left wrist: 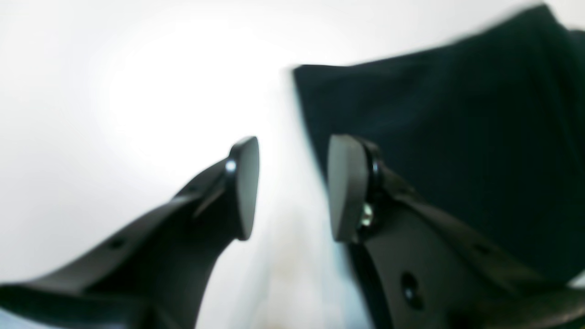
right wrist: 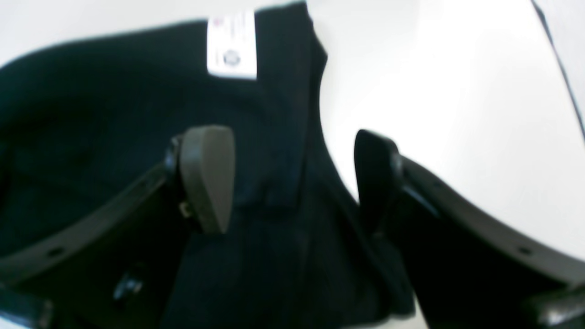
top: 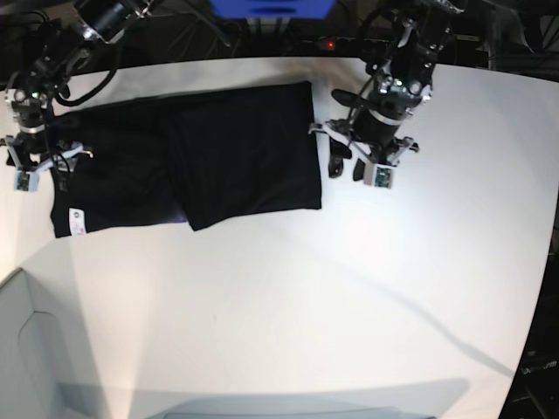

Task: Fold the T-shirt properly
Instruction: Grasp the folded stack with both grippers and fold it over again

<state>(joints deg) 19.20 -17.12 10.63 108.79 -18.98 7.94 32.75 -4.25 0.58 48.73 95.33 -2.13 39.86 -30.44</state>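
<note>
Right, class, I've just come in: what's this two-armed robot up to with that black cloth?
It is folding a black T-shirt on a white table. One side is already folded over the middle. The right gripper is open above the edge near the white label. The left gripper is open beside the opposite edge, holding nothing.

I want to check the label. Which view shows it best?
The right wrist view: the white label fills a clear patch on the T-shirt, though its print is blurred. The base view shows it as a tiny white spot. The left wrist view shows only black cloth.
</note>
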